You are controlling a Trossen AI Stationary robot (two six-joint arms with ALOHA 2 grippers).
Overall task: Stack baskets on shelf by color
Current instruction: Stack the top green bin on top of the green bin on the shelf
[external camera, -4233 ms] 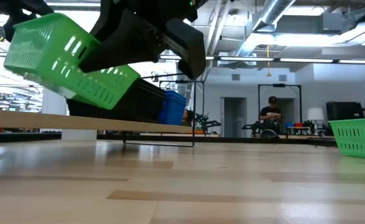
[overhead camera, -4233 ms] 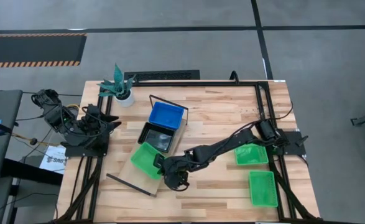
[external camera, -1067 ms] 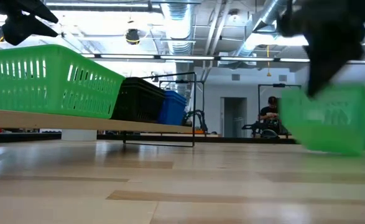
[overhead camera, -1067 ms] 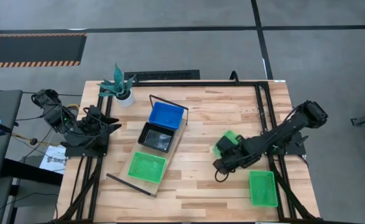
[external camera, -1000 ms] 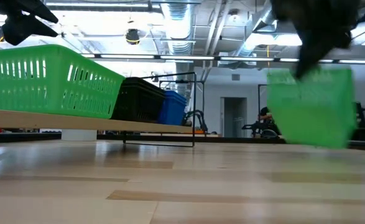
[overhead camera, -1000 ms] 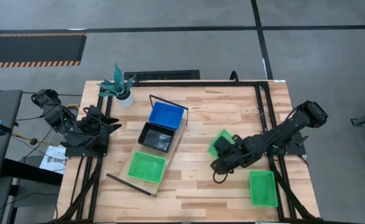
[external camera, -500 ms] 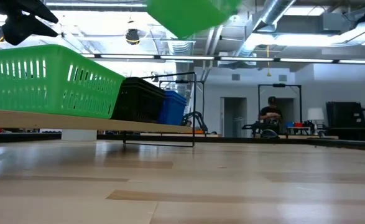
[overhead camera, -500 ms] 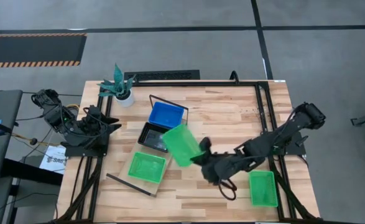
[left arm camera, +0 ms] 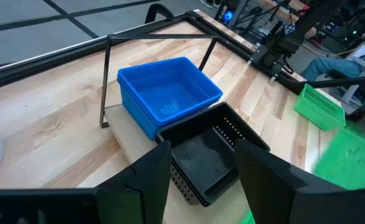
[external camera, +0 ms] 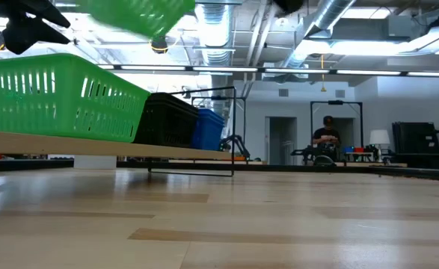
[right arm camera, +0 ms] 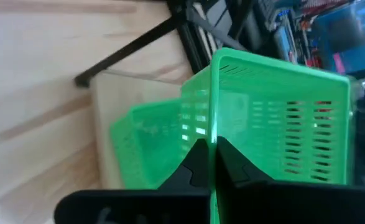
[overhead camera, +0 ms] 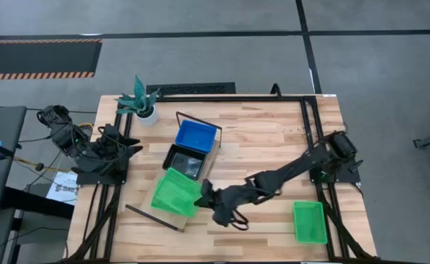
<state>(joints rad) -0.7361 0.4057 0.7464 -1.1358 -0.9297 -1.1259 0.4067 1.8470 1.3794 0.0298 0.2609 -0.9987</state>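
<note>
Blue basket [overhead camera: 196, 136] at the shelf's [overhead camera: 208, 167] far end, black basket [overhead camera: 183, 162] next to it, bright green basket [overhead camera: 172, 196] beyond, all with slotted walls. Shelf pale wood, thin black wire frame. Another green basket [overhead camera: 309, 221] off the shelf. Arms dark.

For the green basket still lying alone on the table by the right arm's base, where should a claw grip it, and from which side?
Probably on one long rim wall of the lone green basket, coming straight down from above. It sits flat, open side up, with bare table around it, so one finger can drop inside the thin perforated wall and one outside. The right claw grips its carried green basket the same way, by the rim.
</note>
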